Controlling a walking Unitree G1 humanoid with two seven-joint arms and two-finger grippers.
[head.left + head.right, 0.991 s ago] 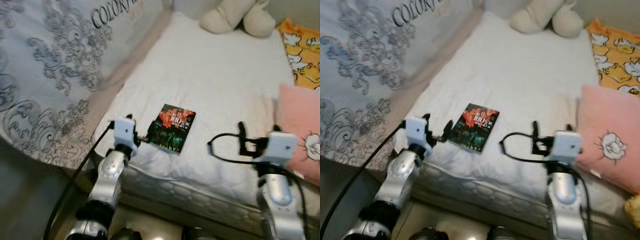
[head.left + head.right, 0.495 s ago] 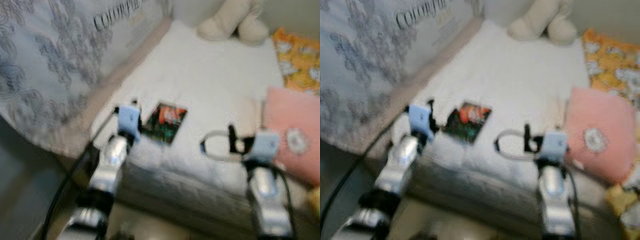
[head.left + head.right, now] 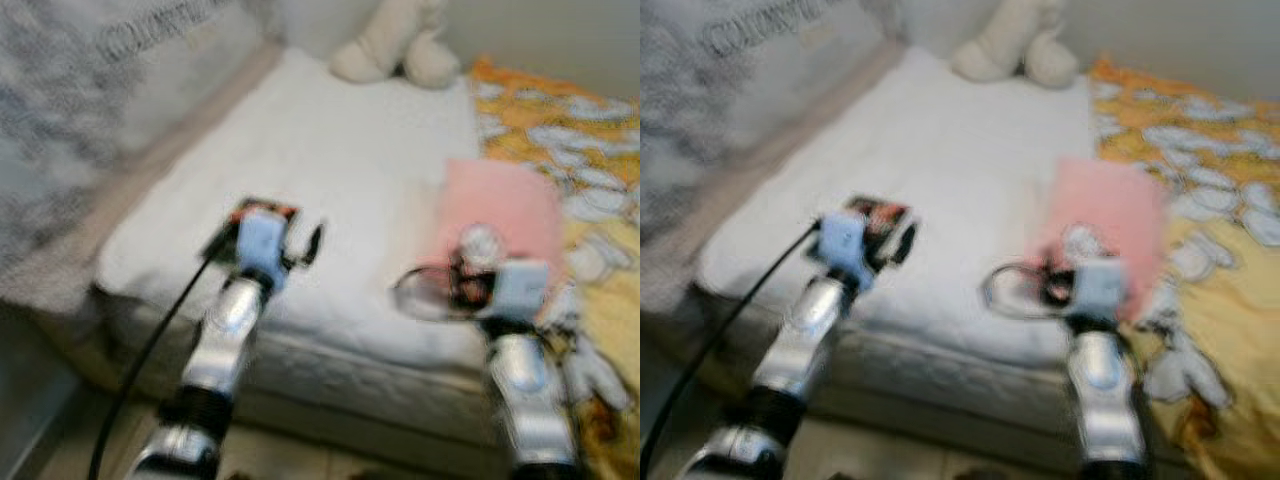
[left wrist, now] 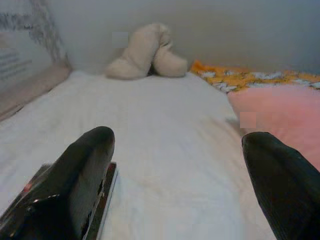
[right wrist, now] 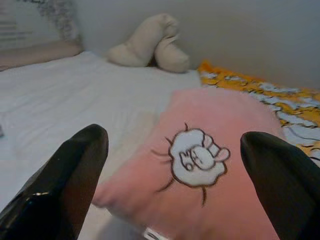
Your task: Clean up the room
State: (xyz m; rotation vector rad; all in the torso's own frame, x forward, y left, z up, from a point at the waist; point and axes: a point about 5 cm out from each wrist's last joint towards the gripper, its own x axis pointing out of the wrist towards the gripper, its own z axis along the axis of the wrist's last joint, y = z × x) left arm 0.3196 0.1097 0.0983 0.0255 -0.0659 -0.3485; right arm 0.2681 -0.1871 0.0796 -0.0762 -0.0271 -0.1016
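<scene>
approach step, judged: book lies near bed edge, under left pincer, fingers spread, empty. right pincer spread before pink pillow. next: move both right, leave book.

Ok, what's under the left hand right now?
The book lies flat on the white mattress, beside and partly under the open left hand. One finger covers most of its cover, so only an edge shows.

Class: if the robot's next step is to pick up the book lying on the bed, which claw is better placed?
Probably the left claw. It hovers open right at the book, whose edge shows beside one finger. The right claw faces the pink pillow instead.
</scene>
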